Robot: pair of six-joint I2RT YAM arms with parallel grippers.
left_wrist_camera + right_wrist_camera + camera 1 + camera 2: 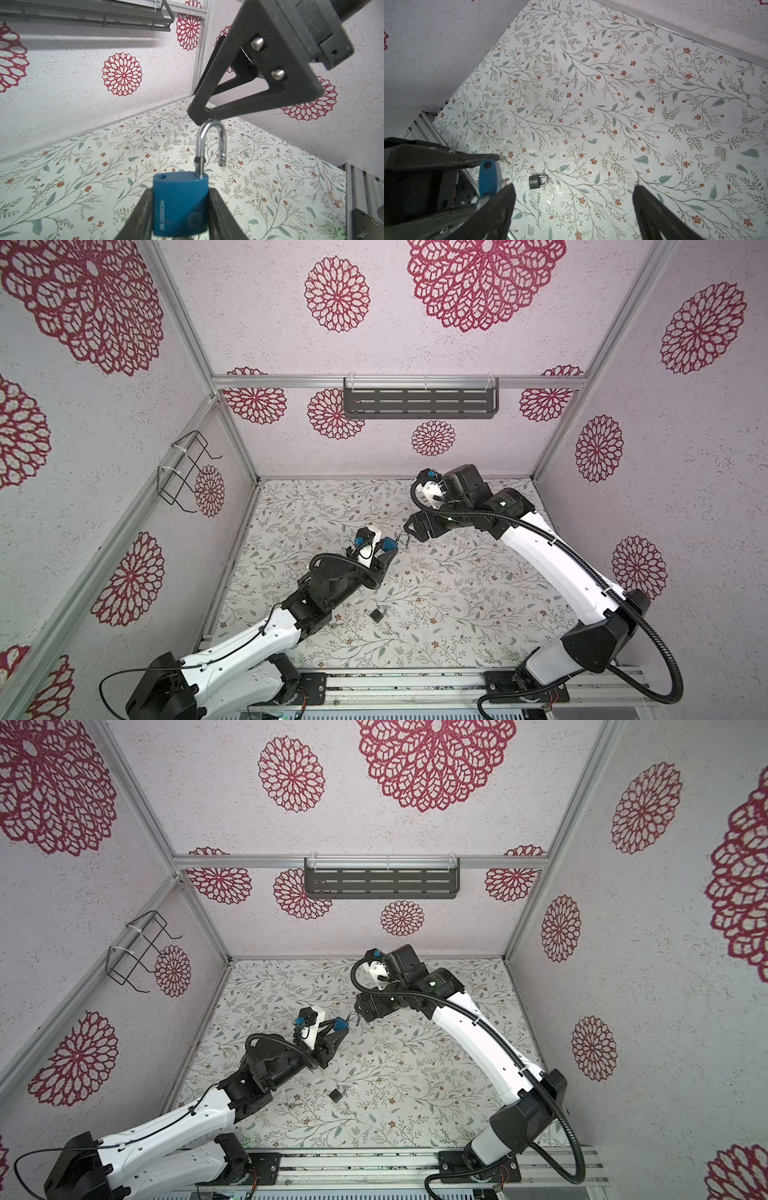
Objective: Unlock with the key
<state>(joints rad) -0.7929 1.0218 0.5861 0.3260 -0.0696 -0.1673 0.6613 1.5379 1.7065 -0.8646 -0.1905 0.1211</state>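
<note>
The left gripper (387,549) jaws pinch the blue padlock (179,205) above the table (457,593), its shackle (209,137) swung open. The right gripper (573,194) jaws stand spread just beside it. A black padlock (536,181) lies on the table.

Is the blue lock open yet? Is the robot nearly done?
Nearly! The blue padlock has its shackle open, so unlocking looks done. The left gripper holds its body; the right gripper is open beside the shackle. A dark padlock lies shut on the table, perhaps next.

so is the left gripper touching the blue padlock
Touching. In the left wrist view the left gripper presses against both sides of the blue padlock.
</note>
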